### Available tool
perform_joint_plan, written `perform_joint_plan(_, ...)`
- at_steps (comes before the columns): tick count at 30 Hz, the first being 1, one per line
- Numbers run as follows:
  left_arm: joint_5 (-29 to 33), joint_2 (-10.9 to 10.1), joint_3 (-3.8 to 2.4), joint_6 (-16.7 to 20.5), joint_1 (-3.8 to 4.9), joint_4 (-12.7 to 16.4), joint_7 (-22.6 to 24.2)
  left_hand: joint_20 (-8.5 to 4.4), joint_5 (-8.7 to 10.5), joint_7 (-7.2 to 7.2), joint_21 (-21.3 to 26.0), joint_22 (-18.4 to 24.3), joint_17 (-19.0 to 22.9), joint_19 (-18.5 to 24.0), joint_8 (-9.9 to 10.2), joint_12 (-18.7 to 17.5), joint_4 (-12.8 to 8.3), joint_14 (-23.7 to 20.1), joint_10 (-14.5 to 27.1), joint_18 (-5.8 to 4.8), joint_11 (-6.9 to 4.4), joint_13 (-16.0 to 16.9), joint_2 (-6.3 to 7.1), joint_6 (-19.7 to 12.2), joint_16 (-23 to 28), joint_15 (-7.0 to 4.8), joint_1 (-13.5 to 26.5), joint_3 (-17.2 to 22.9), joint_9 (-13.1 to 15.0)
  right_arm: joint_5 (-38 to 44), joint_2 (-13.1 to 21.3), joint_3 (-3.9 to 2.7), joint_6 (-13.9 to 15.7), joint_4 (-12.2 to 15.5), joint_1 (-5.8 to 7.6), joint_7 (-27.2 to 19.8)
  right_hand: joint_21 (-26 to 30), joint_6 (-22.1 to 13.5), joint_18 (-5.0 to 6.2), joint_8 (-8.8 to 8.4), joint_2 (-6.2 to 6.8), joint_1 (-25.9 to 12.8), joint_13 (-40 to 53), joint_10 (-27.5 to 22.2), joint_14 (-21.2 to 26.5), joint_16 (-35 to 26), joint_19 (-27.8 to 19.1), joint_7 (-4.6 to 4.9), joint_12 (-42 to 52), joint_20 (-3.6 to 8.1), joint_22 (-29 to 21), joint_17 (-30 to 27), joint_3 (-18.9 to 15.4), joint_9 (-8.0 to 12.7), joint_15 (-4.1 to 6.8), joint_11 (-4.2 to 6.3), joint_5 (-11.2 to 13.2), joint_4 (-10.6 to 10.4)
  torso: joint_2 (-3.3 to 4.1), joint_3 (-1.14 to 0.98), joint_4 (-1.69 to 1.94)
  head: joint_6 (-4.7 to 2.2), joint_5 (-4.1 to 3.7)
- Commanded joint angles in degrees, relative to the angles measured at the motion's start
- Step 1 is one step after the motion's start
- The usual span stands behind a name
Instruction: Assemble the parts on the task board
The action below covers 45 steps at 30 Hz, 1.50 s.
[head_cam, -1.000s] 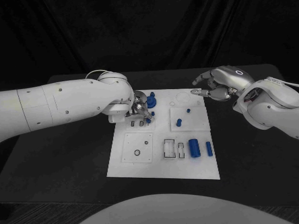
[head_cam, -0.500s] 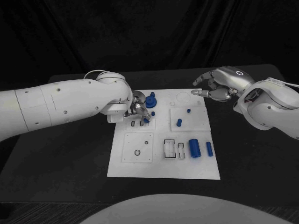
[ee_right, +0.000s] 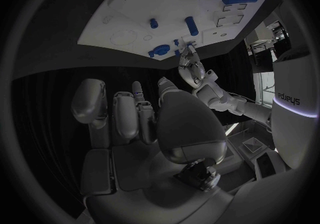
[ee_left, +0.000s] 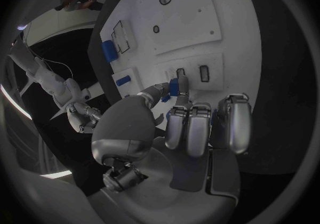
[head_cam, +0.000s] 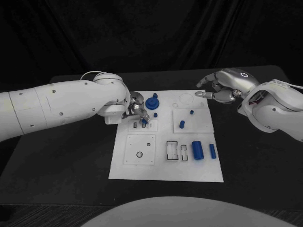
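- Left hand (head_cam: 139, 112) pinches a small blue part (ee_left: 174, 87) over the board (head_cam: 166, 168), by two slots (ee_left: 192, 73).
- Right hand (head_cam: 219, 87) hovers off the board's corner, fingers curled, holding nothing.

**Surroundings of the work area**

A black table (head_cam: 56, 165) is seen in the head view, its dark top reaching out past the work area on every side, with its far edge and near edge both visible. Behind the table a black curtain (head_cam: 151, 33) is hung, falling in soft vertical folds across the whole background. The same dark table surface (ee_left: 280, 48) is shown in the left wrist view, and dark folds of the curtain (ee_right: 60, 82) are shown in the right wrist view.
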State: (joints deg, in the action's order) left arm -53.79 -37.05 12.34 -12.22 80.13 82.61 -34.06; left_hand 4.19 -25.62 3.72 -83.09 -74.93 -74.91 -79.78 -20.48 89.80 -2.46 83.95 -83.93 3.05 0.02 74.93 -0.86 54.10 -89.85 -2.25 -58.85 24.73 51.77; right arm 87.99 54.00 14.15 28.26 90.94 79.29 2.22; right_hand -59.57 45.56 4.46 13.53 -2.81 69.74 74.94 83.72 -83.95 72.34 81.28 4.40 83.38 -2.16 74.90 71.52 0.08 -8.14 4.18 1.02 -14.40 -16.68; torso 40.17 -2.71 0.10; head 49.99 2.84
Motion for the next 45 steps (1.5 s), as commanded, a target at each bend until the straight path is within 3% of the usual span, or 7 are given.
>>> perform_joint_plan(1, 0.1, -0.3, -0.05, 0.6, -0.11, 0.4, -0.3, -0.22, -0.14, -0.41, 0.1, -8.2, -15.1, -0.3, 0.1, 0.2, -2.7, 6.1, -6.1, -0.22, -0.31, 15.1, 0.05, 0.3, -0.2, -0.27, 0.8, 3.2, 0.2, 0.3, 0.1, -0.04, -0.5, 0.0, -0.16, 0.9, 0.3, 0.5, 0.96, -0.21, -0.36, 0.3, 5.1, -0.5, -1.6, -0.4, -0.4, 0.13, -0.3, 0.02, 7.9, -0.1, 0.0, 0.1, 0.1, -0.17, -0.2, 0.1, -0.01, 0.0, 0.0, 0.01, 0.2)
perform_joint_plan(15, 0.1, -1.7, -0.03, 2.2, -0.15, 1.7, -2.9, -0.42, 0.32, -0.76, 0.1, -8.4, -15.1, -0.7, 0.1, 0.2, -2.1, 6.1, -6.1, -0.26, -0.63, 15.1, 0.32, 1.6, -0.2, -0.54, 3.8, 4.7, 0.9, 0.3, 0.0, -0.04, -1.6, 0.0, -0.18, 1.2, 1.2, 0.7, 1.08, -0.21, -0.32, 1.0, 4.6, -0.9, -1.3, -1.1, -0.7, 0.11, -0.7, -0.05, 7.7, -0.7, 0.1, 0.3, 0.03, -0.2, -0.3, 0.2, -0.05, -0.04, 0.08, 0.01, 0.19)
perform_joint_plan(30, 0.1, -2.9, -0.03, 6.2, -0.85, 3.6, -4.5, -0.67, 0.33, -1.07, -0.2, -8.8, -15.1, -1.3, 0.5, 0.2, -1.9, 6.1, -6.1, -0.39, -0.96, 15.1, 0.28, 2.7, -0.2, -0.84, 5.3, 5.7, 0.9, 0.3, -0.1, -0.04, -2.2, -0.1, -0.18, 1.3, 1.6, 0.7, 1.15, -0.23, -0.29, 1.2, 4.3, -1.1, -1.2, -1.5, -0.9, 0.11, -0.9, -0.07, 7.6, -1.1, 0.1, 0.3, 0.02, -0.21, -0.2, 0.2, 0.02, -0.01, -0.05, 0.01, 1.13)
perform_joint_plan(45, 0.1, -3.2, -0.03, 7.2, -1.06, 4.4, -5.5, -1.05, 0.8, -1.38, -0.4, -9.2, -15.1, -1.9, 1.0, 0.2, -2.0, 6.1, -6.1, -0.5, -1.32, 15.1, 0.57, 3.9, -0.2, -1.24, 6.8, 6.3, 0.9, 0.3, 0.1, -0.04, -2.3, -0.1, -0.18, 1.4, 2.1, 0.7, 1.23, -0.28, -0.31, 1.3, 4.0, -1.3, -1.0, -1.9, -1.1, 0.12, -1.2, -0.09, 7.5, -1.5, 0.1, 0.4, 0.01, -0.22, -0.2, 0.2, 0.0, -0.03, -0.02, 0.01, 1.34)
